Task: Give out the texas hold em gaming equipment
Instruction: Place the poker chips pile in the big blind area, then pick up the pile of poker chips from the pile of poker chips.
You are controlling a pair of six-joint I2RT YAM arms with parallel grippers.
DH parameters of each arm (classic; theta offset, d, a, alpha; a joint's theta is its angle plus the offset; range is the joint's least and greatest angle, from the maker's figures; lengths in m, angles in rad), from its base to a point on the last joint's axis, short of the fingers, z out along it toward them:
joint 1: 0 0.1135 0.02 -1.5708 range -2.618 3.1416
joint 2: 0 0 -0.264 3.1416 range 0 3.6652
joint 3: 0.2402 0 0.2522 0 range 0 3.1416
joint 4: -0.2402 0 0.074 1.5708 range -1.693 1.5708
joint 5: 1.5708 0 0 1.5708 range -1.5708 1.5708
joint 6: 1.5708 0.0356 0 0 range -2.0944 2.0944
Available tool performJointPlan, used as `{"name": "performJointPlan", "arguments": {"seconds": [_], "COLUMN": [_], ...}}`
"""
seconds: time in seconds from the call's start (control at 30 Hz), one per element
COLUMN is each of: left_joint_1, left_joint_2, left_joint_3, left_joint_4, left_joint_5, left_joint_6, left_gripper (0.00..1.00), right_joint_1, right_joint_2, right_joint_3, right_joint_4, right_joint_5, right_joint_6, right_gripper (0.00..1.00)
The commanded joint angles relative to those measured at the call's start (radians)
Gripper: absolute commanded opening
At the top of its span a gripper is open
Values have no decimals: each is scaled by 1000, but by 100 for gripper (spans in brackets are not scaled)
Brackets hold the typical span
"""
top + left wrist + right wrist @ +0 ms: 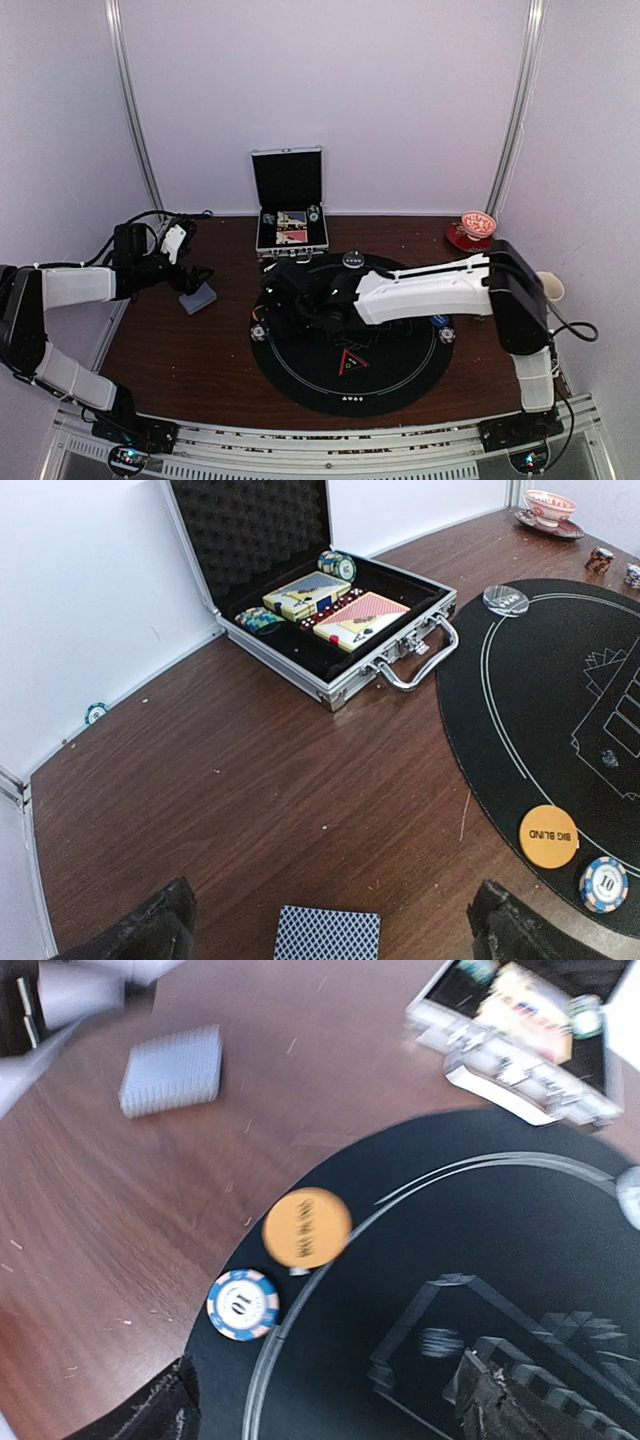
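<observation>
While your right gripper (330,1405) is hanging released behind the orange button (307,1227) and 10 chip (242,1304), you're likely going on handing out chips, needing it back at the chips on the right, your left gripper (330,920) staying still, spread above the card deck (327,938).

Both arms (420,290) wear white shells, black joints, black cables.

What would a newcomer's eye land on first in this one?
The large round black mat with white markings lies dead centre, with the open silver hard case just beyond its far edge. At the mat's left rim an orange BIG BLIND disc lies beside a blue-and-white striped chip marked 10.
</observation>
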Motion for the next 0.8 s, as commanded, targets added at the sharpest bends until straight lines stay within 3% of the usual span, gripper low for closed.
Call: {"name": "performJointPlan", "arguments": {"seconds": [0.0,0.33,0.77], "left_joint_1": [4,4,3], "left_joint_2": [-8,-7,5], "left_joint_3": [-12,-12,-12], "left_joint_4": [45,47,48], "left_joint_5": [-1,-8,-4], "left_joint_6": [-11,-11,-9], "left_gripper": [98,98,98], "right_joint_1": [-80,-437,-757], "right_joint_2": [-228,-588,-631], "right_joint_3": [-142,-518,-731], "right_joint_4": [-72,-96,28], "right_joint_5": [5,6,42], "right_joint_6": [35,73,85], "right_gripper": [91,92,90]}}
